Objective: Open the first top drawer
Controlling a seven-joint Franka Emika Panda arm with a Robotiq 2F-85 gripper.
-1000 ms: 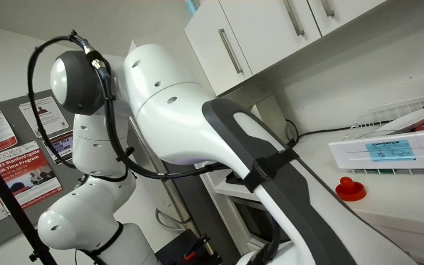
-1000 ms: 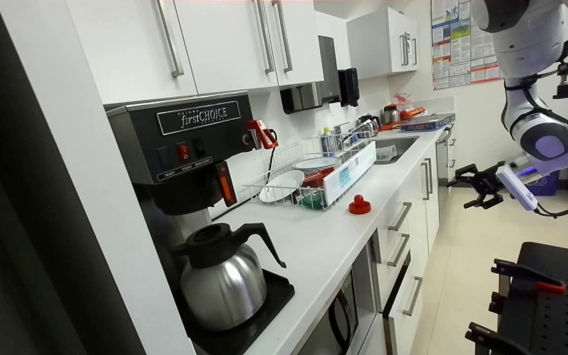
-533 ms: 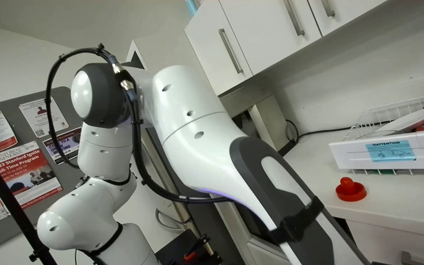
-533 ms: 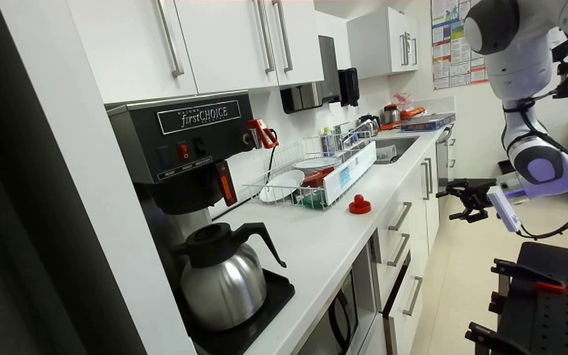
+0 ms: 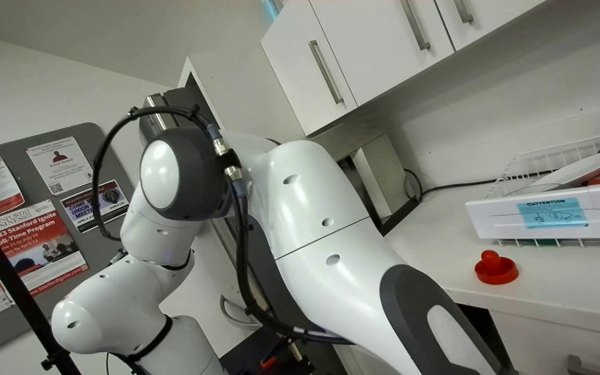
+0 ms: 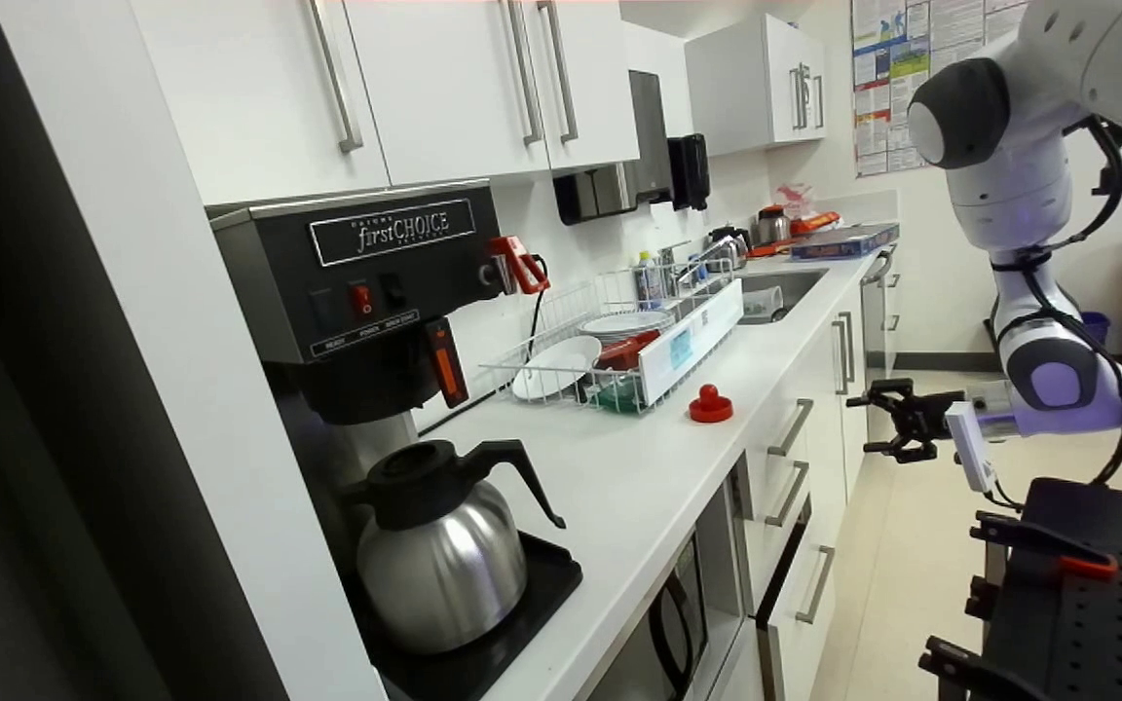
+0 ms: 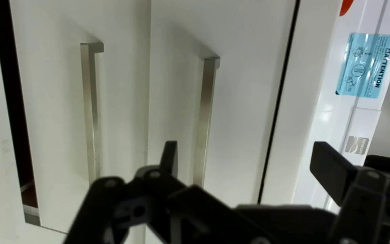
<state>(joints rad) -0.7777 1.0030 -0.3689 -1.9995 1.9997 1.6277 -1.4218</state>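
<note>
The top drawer point(image 6: 767, 469) is white and shut flush below the counter edge. Its long grey bar handle point(image 6: 791, 428) also shows in the wrist view point(image 7: 207, 117). My gripper point(image 6: 863, 424) is open and empty, out in front of the cabinets and apart from the handle. In the wrist view my gripper point(image 7: 251, 162) has its fingers spread. The handle lies between them in the picture, close to the left finger, and its lower end is hidden behind the gripper. In an exterior view, part of a drawer handle point(image 5: 581, 365) shows at the bottom edge; the gripper is out of view there.
A second drawer handle point(image 7: 90, 108) sits below the first. A lower drawer point(image 6: 800, 623) stands slightly open with a dark gap. A red knobbed disc point(image 6: 710, 405) and a dish rack point(image 6: 692, 341) are on the counter point(image 6: 610, 477). A black cart point(image 6: 1116, 545) stands below the arm.
The arm has swung toward the cabinets. In an exterior view the gripper has moved left and down, closer to the drawers, staying open. The drawers have not moved.
</note>
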